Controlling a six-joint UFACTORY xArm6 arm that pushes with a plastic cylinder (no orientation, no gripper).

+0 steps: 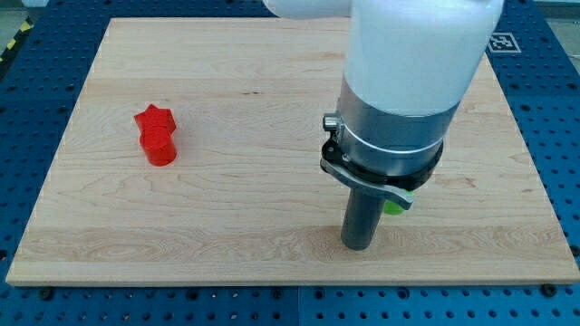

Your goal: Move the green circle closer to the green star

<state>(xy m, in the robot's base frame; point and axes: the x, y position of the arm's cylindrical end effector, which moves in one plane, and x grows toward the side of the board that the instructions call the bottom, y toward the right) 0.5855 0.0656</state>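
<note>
- Nearest the view's bottom, the pale wooden tabletop [227, 244] is seen with its front edge against a blue perforated bench [272, 308].
- The straight dark rod is planted on the wood right of centre, and its lower end, my tip [358, 246], is seen resting on the board.
- No pincer is fitted to this arm, so nothing can be said to be open, closed or held; only pushing is possible.
- Just beside the rod on the view's right, a small sliver of a bright green block [393, 206] is visible under the metal collar; its shape cannot be made out, and whether it is the green circle or the green star cannot be told.
- The other green block is not seen at all and is presumably hidden behind the large white arm housing [412, 54].
- Further back on the view's left, a red star-shaped block [155, 118] and a red round block [161, 147] are seen touching, well apart from the tip.
- The chief risk is judged to be a blind push: with both green blocks masked, the wrong one could be struck, or the circle could be clipped off-centre and sent sideways past the star.
</note>
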